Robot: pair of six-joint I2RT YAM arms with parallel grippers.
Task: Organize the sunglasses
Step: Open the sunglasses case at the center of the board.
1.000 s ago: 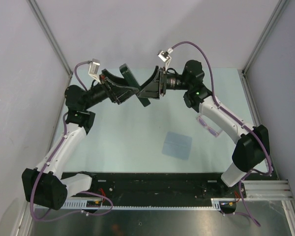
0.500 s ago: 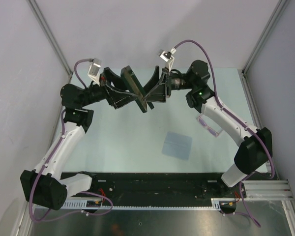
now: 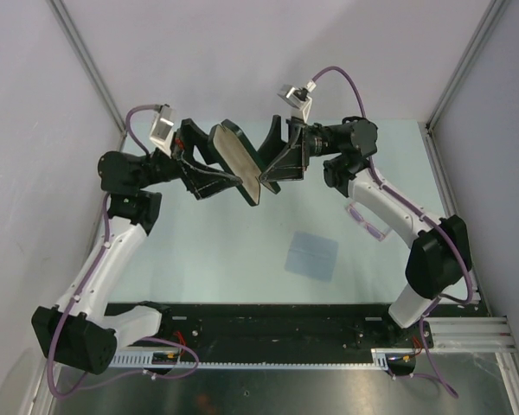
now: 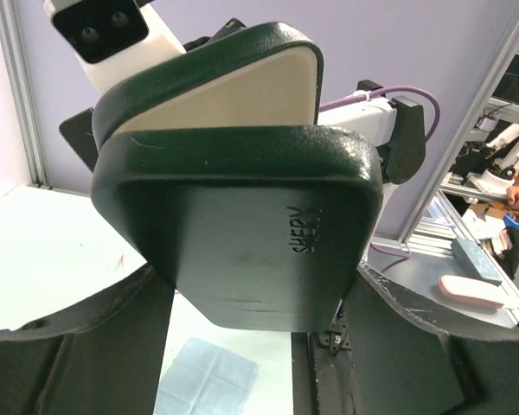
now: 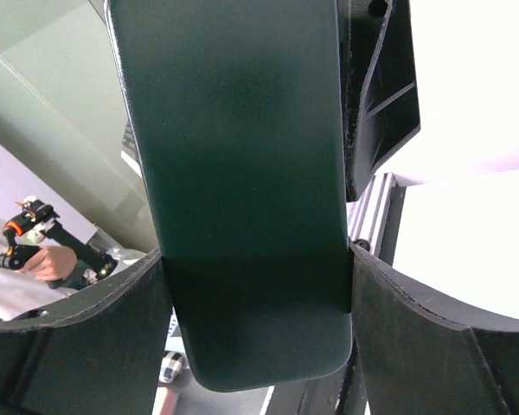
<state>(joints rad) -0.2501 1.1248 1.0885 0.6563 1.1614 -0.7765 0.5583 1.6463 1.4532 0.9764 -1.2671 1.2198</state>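
Sunglasses (image 3: 366, 222) lie on your pale table (image 3: 208, 251) near the blue cloth (image 3: 312, 255). Your left gripper (image 3: 218, 171) and right gripper (image 3: 281, 164) clamp the open case (image 3: 240, 162).

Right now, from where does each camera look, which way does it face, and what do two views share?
Top external: above and behind the bases, looking down at the table; both arms show, left gripper and right gripper holding the open case.
Left wrist: on the left wrist, facing the case's dark shell between its own fingers.
Right wrist: on the right wrist, facing the case's dark shell between its own fingers.
Shared: top and left wrist both show the blue cloth.
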